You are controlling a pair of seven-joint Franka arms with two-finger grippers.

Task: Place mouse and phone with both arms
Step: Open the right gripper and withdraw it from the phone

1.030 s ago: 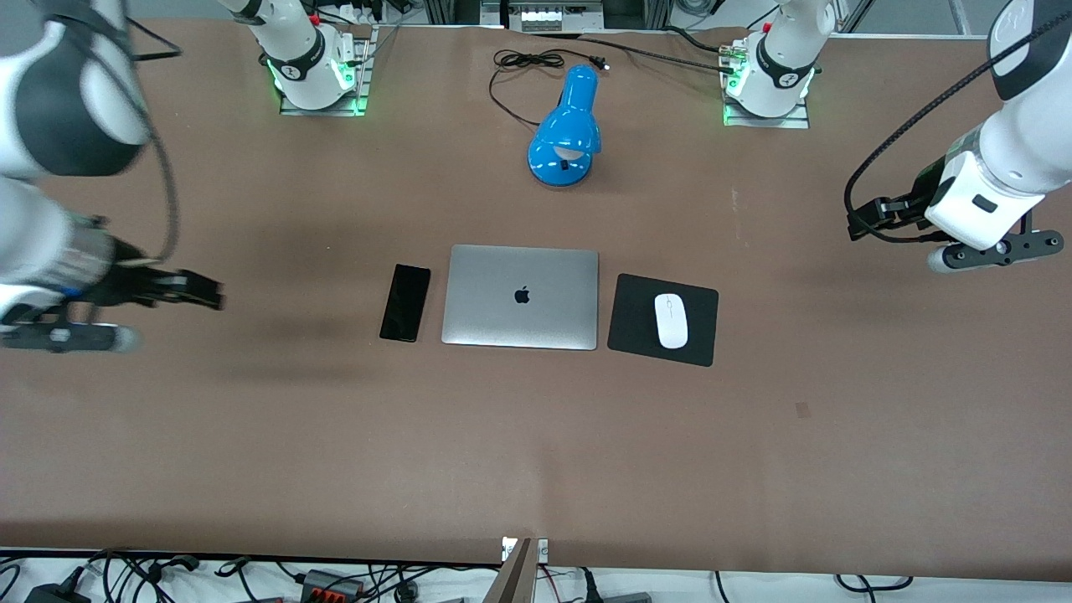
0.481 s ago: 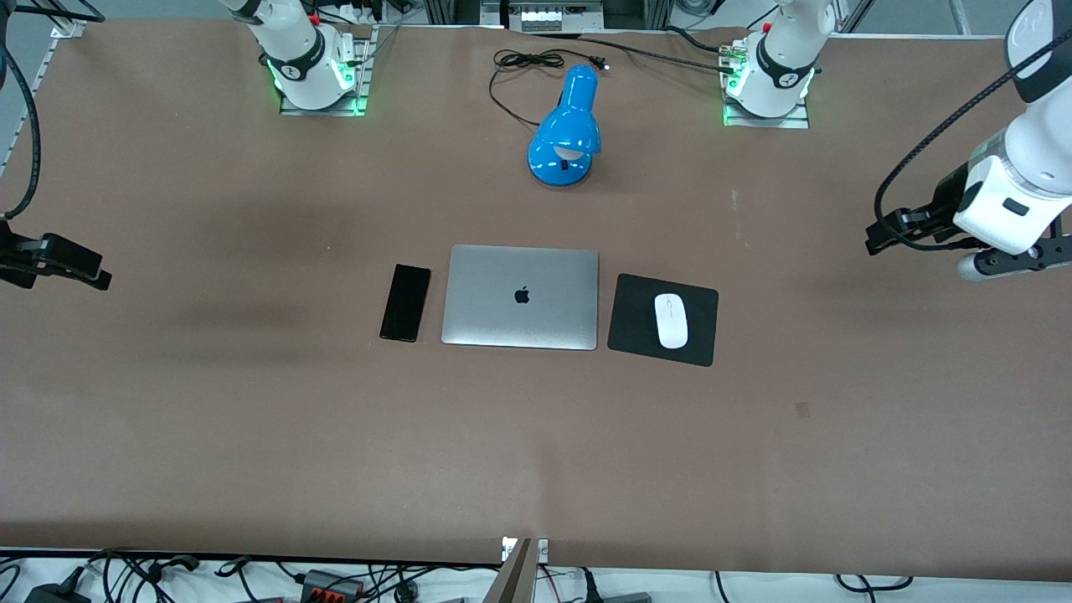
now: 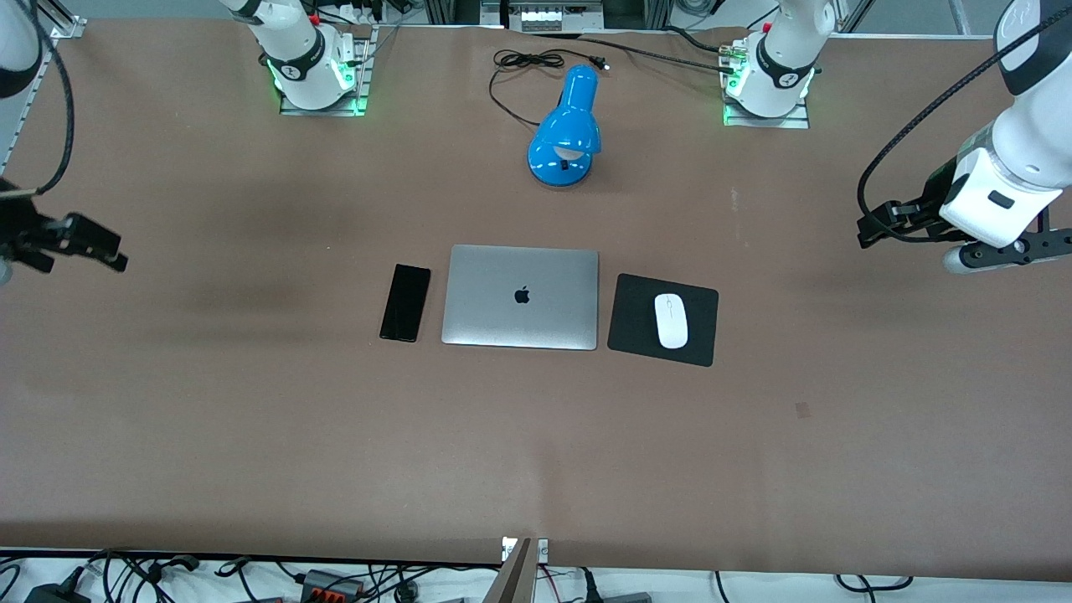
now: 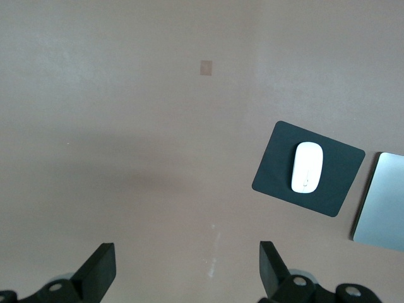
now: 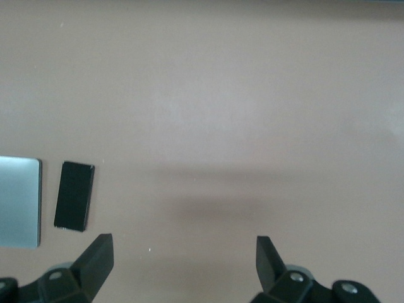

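Observation:
The white mouse [image 3: 671, 320] lies on a black mouse pad [image 3: 636, 318] beside a closed silver laptop [image 3: 521, 296], toward the left arm's end. It also shows in the left wrist view [image 4: 307, 167]. The black phone [image 3: 405, 302] lies flat on the table beside the laptop, toward the right arm's end, and shows in the right wrist view [image 5: 74, 195]. My left gripper [image 3: 871, 228] is open and empty, up over bare table at the left arm's end. My right gripper [image 3: 105, 249] is open and empty, up over bare table at the right arm's end.
A blue desk lamp [image 3: 567, 130] lies on the table with its black cord [image 3: 519, 67], farther from the front camera than the laptop. The two arm bases [image 3: 314, 67] [image 3: 766, 79] stand along the table's edge farthest from the front camera.
My right gripper has drawn back from the phone toward the right arm's end of the table. My left gripper drew away from the mouse, then came back a little. Mouse and phone have not moved.

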